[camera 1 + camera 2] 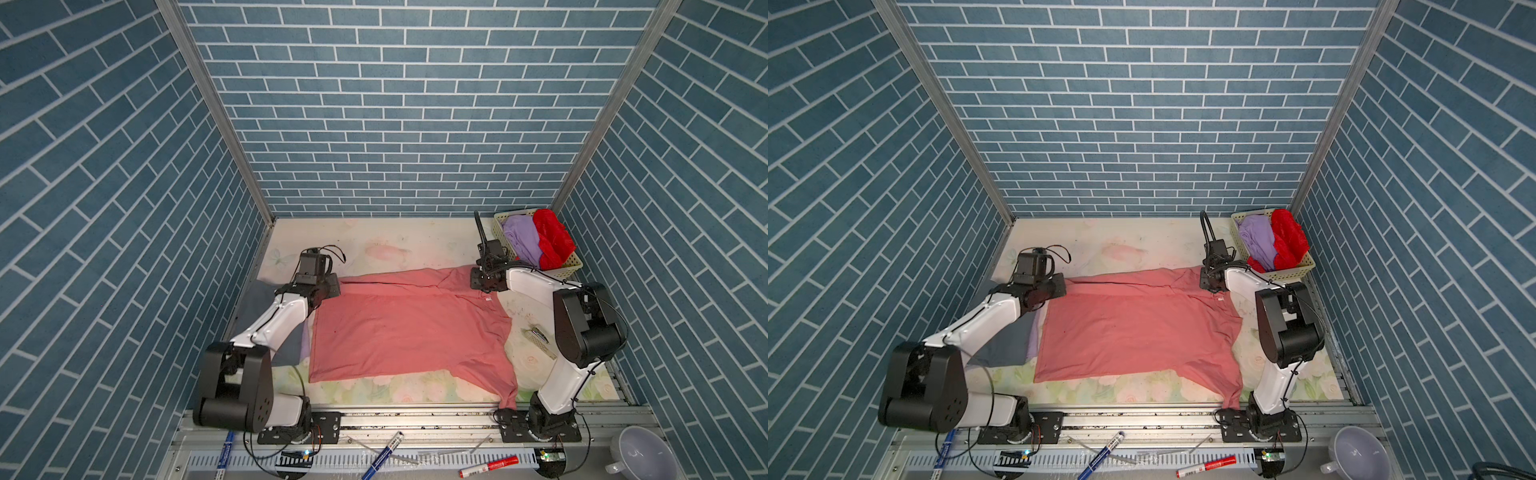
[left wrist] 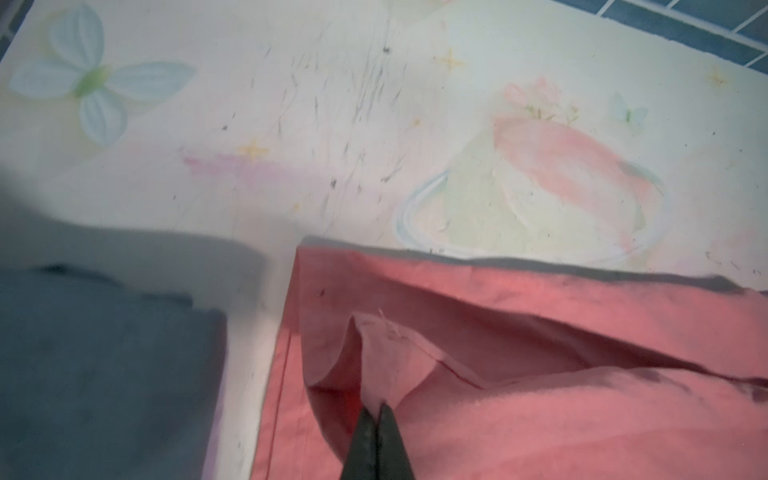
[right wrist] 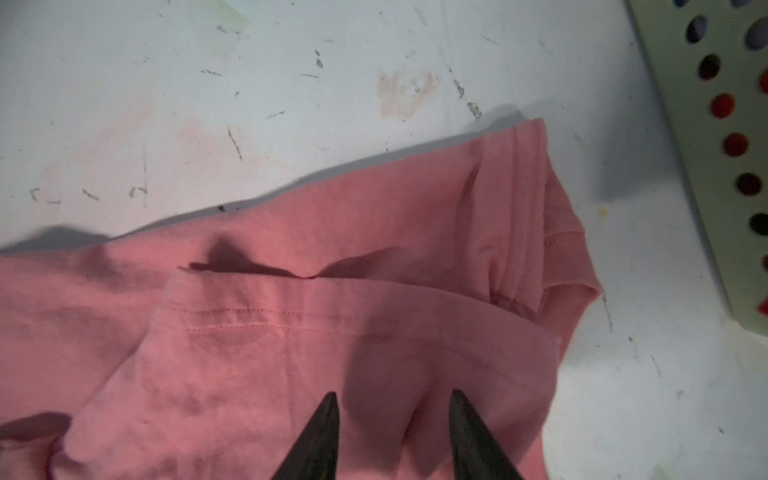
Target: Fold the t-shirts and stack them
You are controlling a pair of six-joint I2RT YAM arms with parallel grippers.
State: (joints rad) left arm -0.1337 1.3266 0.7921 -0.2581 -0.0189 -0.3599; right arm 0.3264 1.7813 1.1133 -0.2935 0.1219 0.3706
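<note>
The pink shirt (image 1: 407, 332) lies spread across the middle of the counter (image 1: 374, 237) between the two arms. Its far edge is turned over in a loose band, its white neck label (image 1: 487, 298) is toward the right arm, and one sleeve trails to the counter's near edge. A folded grey shirt (image 1: 286, 345) sits just beside it on the left, partly under the left arm. A lavender shirt (image 1: 521, 239) and a red shirt (image 1: 552, 239) are bunched in the basket (image 1: 561, 270) at the far right corner. The left tool (image 2: 377, 409) is closed on a small ridge of pink cloth near the far left corner, and the fabric tents up into its tips. The right tool (image 3: 394, 395) stands with its jaws apart over the folded band at the far right end, by the sleeve, with cloth puckered between the tips but nothing clamped. This cloth looks thin, light and limp. It will probably sag and crease wherever it is unsupported, and a one-point pinch would likely drag the rest into wrinkles. The stitched hems and seams look like the firmest holds, so matching corners of the far edge suit a two-handed fold. The right side should take both layers of the band, or the lower one may stay behind. There is little risk of damage, though a shallow pinch could slip.
</note>
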